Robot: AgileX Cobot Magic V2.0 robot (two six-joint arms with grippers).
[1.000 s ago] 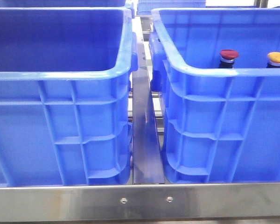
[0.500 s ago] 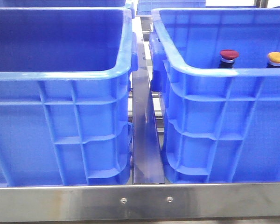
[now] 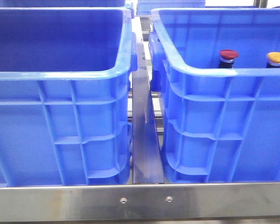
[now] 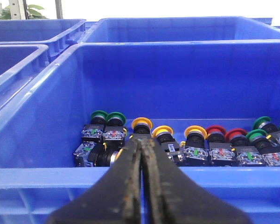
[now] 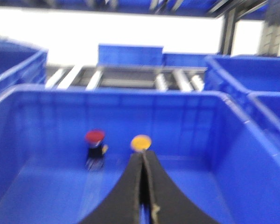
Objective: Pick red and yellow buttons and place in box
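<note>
the dark-red mushroom-cap push button (image 3: 228, 55) and the yellow-orange mushroom-cap push button (image 3: 276, 58) stand upright, side by side but apart, on the floor of the right large blue ribbed plastic crate (image 3: 210, 135) in the front view; only their caps and silver collars rise above its near rim. the right wrist view shows the same pair, red (image 5: 95, 137) and yellow (image 5: 141, 142), near the far wall of that crate. the left large blue ribbed plastic crate (image 3: 60, 135) shows no contents from the front, though its floor is hidden.

the right pincer (image 5: 143, 177) is clenched on nothing, its black tips pressed together and aimed toward the yellow cap, well short of it. the left pincer (image 4: 142, 158) is likewise clenched and empty, hanging over the near rim of another blue crate (image 4: 46, 93) holding a row of green, yellow and red push buttons (image 4: 196, 144).

judging by this, nothing is being carried, and with one red and one yellow button already standing in the right crate the job looks near its close or at a pause. any further pick would call for the left pincer to spread its tips, drop over the rim and close on a cap's collar among tightly packed neighbours.

against the earlier front frames nothing has moved: both buttons and both crates sit as they did.
</note>
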